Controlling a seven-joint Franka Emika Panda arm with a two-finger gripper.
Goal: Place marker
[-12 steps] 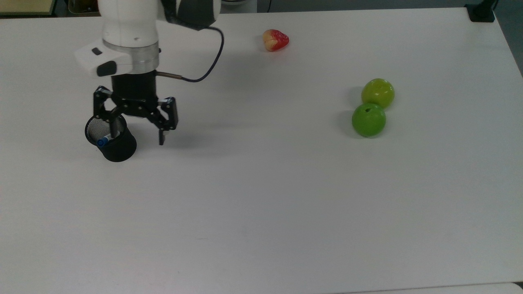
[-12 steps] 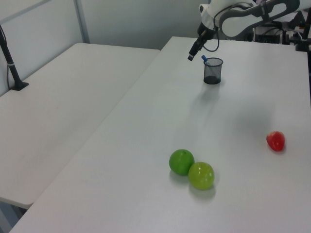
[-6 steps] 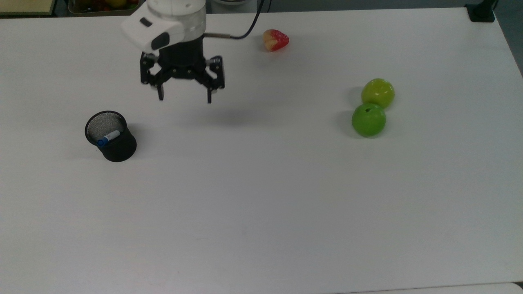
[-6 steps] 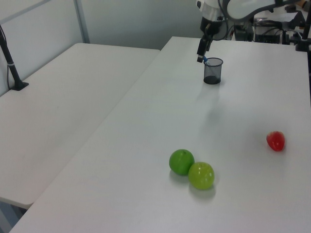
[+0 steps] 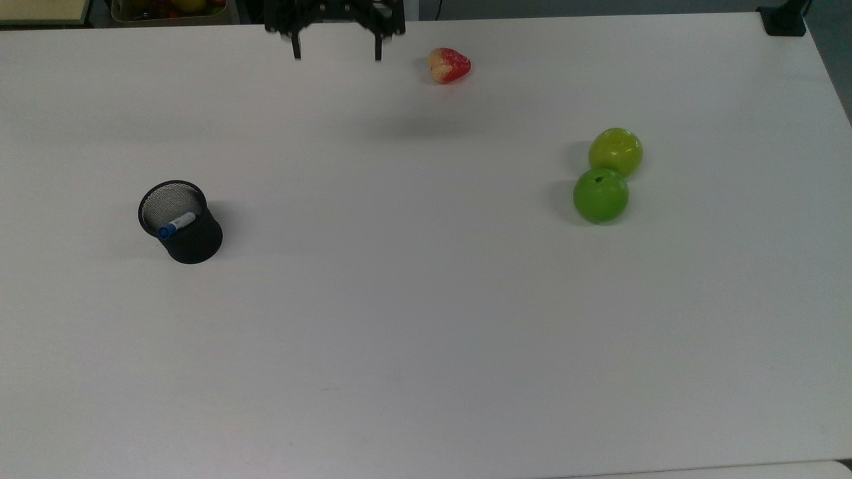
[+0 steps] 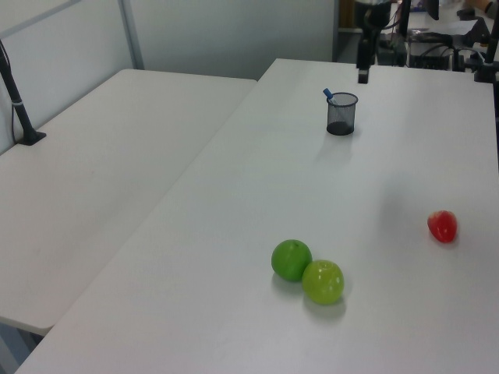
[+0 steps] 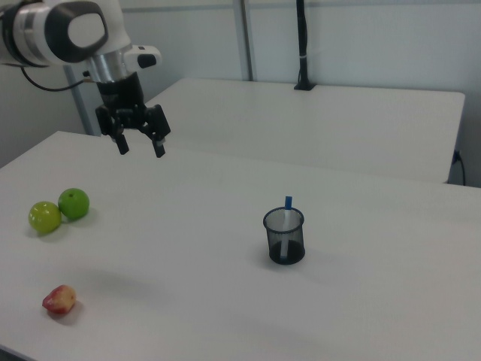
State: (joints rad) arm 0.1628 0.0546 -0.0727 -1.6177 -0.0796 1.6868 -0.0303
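Hanging high above the table point(image 5: 426, 332), the gripper point(image 7: 138, 145) has climbed and drawn well away from the black mesh cup point(image 5: 180, 222) it stood over a second ago — its fingers spread wide, holding nothing. The marker point(image 5: 176, 224) sits in that cup, far below and off to the top view's left of the gripper, its blue tip poking over the rim. The placing looks finished; only the retreat remains. The cup is a round wire-mesh cylinder, see-through at the wall. The marker is slim, smooth and white. Two glossy green apples point(image 5: 607, 174) touch each other, and a waxy red fruit point(image 5: 449, 65) lies just to the top view's right of the gripper.
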